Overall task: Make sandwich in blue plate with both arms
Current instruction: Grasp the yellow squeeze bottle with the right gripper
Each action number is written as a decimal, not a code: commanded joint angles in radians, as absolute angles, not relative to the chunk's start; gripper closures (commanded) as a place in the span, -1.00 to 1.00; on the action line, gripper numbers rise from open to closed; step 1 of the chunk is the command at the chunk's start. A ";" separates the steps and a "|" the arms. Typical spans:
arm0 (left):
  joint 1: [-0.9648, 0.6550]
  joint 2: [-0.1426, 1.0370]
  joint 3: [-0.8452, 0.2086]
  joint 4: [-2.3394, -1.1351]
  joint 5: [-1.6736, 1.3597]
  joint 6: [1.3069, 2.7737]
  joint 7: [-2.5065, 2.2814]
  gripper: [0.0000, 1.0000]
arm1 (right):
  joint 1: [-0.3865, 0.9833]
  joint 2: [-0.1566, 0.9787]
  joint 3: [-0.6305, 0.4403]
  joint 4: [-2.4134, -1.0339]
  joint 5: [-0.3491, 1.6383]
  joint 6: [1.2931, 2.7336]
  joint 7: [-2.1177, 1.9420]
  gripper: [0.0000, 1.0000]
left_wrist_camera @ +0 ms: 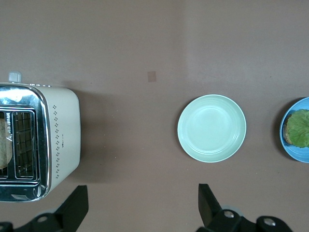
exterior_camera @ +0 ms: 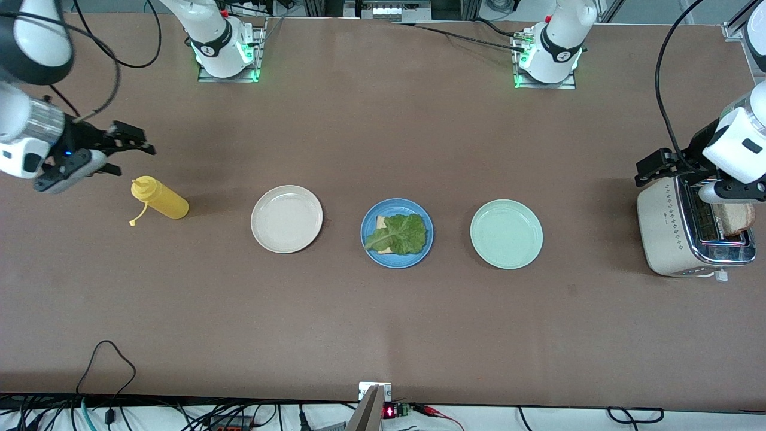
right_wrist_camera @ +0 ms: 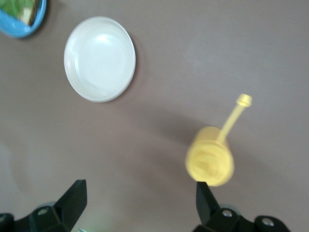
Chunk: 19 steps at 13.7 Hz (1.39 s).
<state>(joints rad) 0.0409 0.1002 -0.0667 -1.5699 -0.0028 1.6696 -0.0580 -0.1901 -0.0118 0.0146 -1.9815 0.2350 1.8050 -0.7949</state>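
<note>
Both grippers were released: left gripper (exterior_camera: 649,167) over toaster (exterior_camera: 670,233), right gripper (exterior_camera: 122,152) near mustard bottle (exterior_camera: 160,200). Second slice (exterior_camera: 735,218) needed gripping by its crust, lifted straight, for blue plate (exterior_camera: 368,244).

Robotics laboratory: two arm bases (exterior_camera: 226,51) bolted to a brown counter (exterior_camera: 383,323), loose cables (exterior_camera: 108,371) and electronics (exterior_camera: 392,412) along its edge.

Even overhead light, soft shadows

Two glossy white jointed robot arms (exterior_camera: 218,39) wear black joint bands, trail looping black cables (exterior_camera: 661,90), glow green at their bases, and end in black two-finger grippers (exterior_camera: 122,152).
</note>
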 commanded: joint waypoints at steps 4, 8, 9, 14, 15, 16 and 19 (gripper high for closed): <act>0.044 0.087 -0.071 -1.568 -0.014 1.655 -0.063 -1.00 | -0.277 0.066 -0.149 -2.019 0.420 1.822 -1.516 -1.00; 0.044 0.087 -0.071 -1.568 -0.014 1.655 -0.063 -1.00 | -0.344 0.175 -0.207 -2.019 0.573 1.812 -1.944 -1.00; 0.044 0.087 -0.071 -1.568 -0.014 1.655 -0.063 -1.00 | -0.348 0.213 -0.222 -2.011 0.624 1.787 -2.036 -1.00; 0.044 0.087 -0.071 -1.568 -0.014 1.655 -0.063 -1.00 | -0.360 0.357 -0.255 -2.002 0.770 1.775 -2.331 -1.00; 0.044 0.087 -0.071 -1.568 -0.014 1.655 -0.063 -1.00 | -0.377 0.404 -0.255 -1.993 0.794 1.775 -2.371 -1.00; 0.044 0.089 -0.071 -1.568 -0.014 1.655 -0.063 -1.00 | -0.382 0.438 -0.255 -1.987 0.819 1.775 -2.411 -1.00; 0.044 0.089 -0.071 -1.568 -0.014 1.657 -0.063 -1.00 | -0.399 0.558 -0.253 -1.938 0.914 1.744 -2.497 -1.00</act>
<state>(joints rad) 0.0410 0.1001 -0.0668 -1.5697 -0.0028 1.6695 -0.0580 -0.3747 0.4747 -0.2575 -1.9977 0.8580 1.7888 -2.4394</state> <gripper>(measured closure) 0.000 0.000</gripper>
